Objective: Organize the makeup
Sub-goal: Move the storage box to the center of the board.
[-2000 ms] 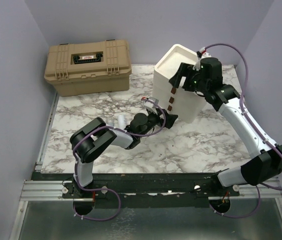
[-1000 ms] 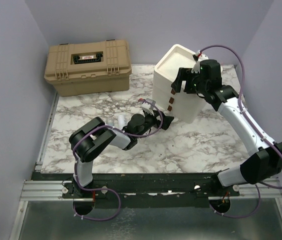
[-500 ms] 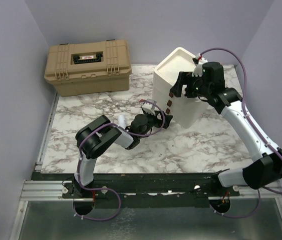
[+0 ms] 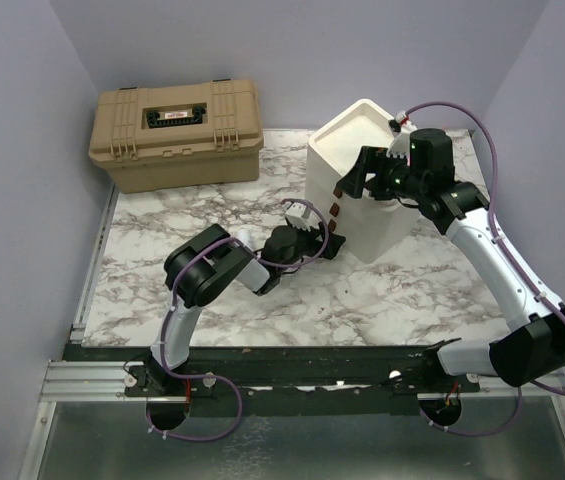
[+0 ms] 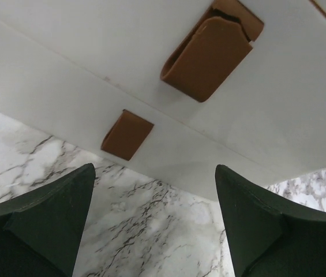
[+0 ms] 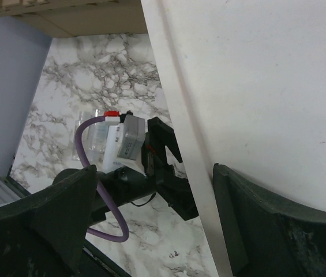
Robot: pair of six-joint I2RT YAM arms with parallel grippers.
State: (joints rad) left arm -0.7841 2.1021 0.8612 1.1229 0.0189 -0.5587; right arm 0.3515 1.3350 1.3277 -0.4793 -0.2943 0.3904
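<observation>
The cream drawer unit (image 4: 347,135) stands at the back right, slightly turned. It fills the left wrist view (image 5: 266,115), showing brown pull tabs (image 5: 209,55). My left gripper (image 4: 334,245) is open and empty, low at the unit's front base (image 5: 154,168). My right gripper (image 4: 360,178) is open over the unit's top front edge, one finger over the top and one off the side (image 6: 154,170). A whitish bottle (image 4: 245,238) stands behind my left arm and also shows in the right wrist view (image 6: 96,134). Other clear bottles show beside it.
The tan toolbox (image 4: 177,130) sits shut at the back left, and its edge shows in the right wrist view (image 6: 64,14). The marble table (image 4: 162,300) ends at lavender walls on the left, back and right. My left arm lies across the table's middle.
The right gripper has shifted toward the front along the unit's top, and the unit has turned slightly. The left arm has lowered, bringing its gripper to the unit's base.
</observation>
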